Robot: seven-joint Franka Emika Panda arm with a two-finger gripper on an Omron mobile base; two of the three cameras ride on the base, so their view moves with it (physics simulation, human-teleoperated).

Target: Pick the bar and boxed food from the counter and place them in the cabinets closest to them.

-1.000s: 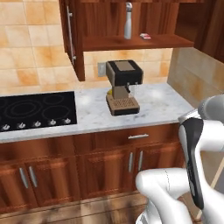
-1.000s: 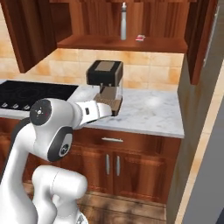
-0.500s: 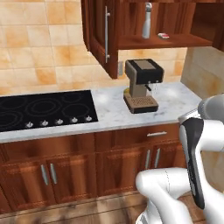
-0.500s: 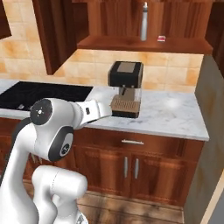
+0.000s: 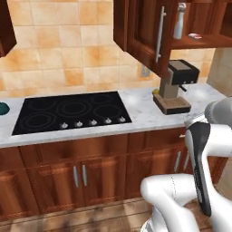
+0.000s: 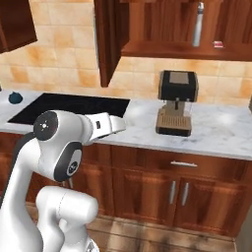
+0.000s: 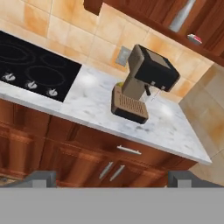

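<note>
- The gripper (image 7: 112,179) shows in the hand view as two small dark tips at the bottom edge, set wide apart with nothing between them; it hangs in front of the lower cupboard fronts, well short of the counter (image 7: 166,127).
- The bar (image 5: 195,36) lies on the plank shelf of the open cabinets (image 5: 145,31), toward the shelf's back. It is a small white packet with red ends, also seen in the right base view (image 6: 218,45) and at the top of the hand view (image 7: 195,39).
- A slim grey bottle (image 5: 179,20) stands upright on the same shelf, just beside the bar on its left.
- The cabinet door (image 6: 106,42) is swung open, its long silver bar handle vertical.
- A coffee machine (image 6: 176,102) stands on the marble counter below the shelf, toward the counter's back edge, with a tan slatted drip tray at its foot.
- A sliver of yellow peeks out behind the machine's base; too little shows to say what it is.
- A black cooktop (image 5: 72,111) is set into the counter, left of the machine and apart from it.
- A small dark teal object (image 6: 15,97) sits at the counter's far left end.
</note>
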